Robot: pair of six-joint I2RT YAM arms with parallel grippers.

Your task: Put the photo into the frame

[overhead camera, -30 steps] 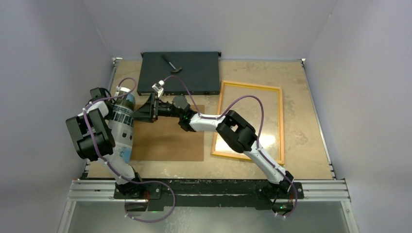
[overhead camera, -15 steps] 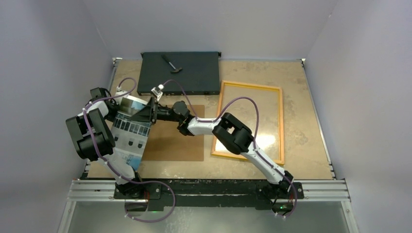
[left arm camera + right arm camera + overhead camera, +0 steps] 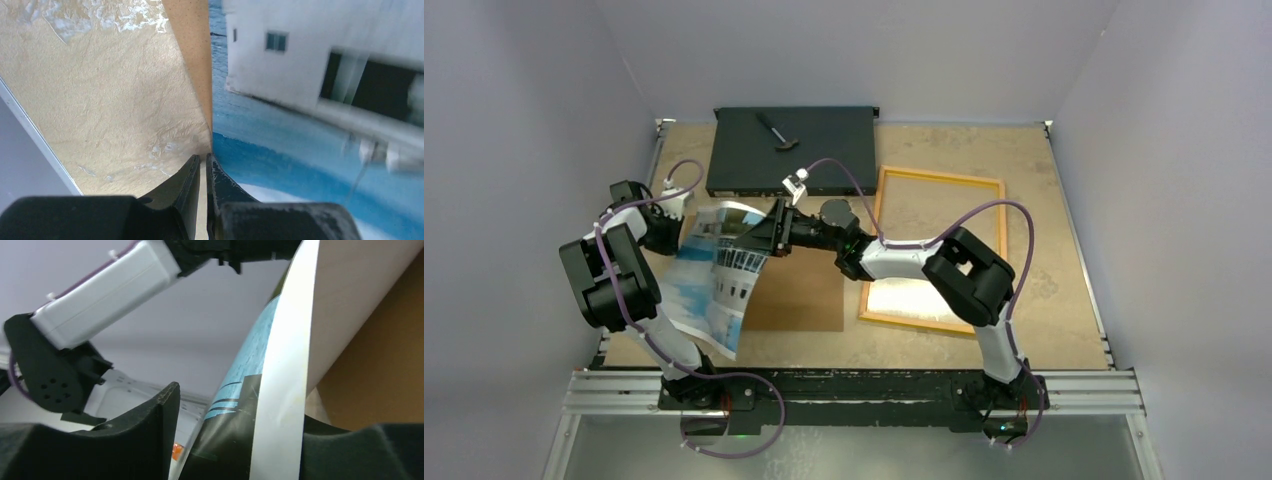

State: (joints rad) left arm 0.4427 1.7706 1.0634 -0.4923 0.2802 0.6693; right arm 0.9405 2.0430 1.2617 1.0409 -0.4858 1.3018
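State of the work: the photo (image 3: 714,285) is held with its left side down at the table and its right side raised, at the left side of the scene, print side up, bowed along its length; it spans between the two grippers at its left and right long edges and its near end droops toward the near left edge of the table, partly over the brown backing board (image 3: 799,300).

Left gripper (image 3: 680,226): jaws together, clamped on the left long edge of the sheet; the left wrist view shows the paper's edge entering the slit between the fingers.

Right gripper (image 3: 761,236): jaws apart around the far right edge; the right wrist view shows the sheet passing between them, with one finger clear of the paper.

Governing relation: the frame (image 3: 1002,250) lies flat to the right of the photo, well apart, beyond the backing board; both long axes run roughly near to far, so the transfer is judged a rightward carry with little rotation; the right arm is nearer, its links crossing above the frame's left side.
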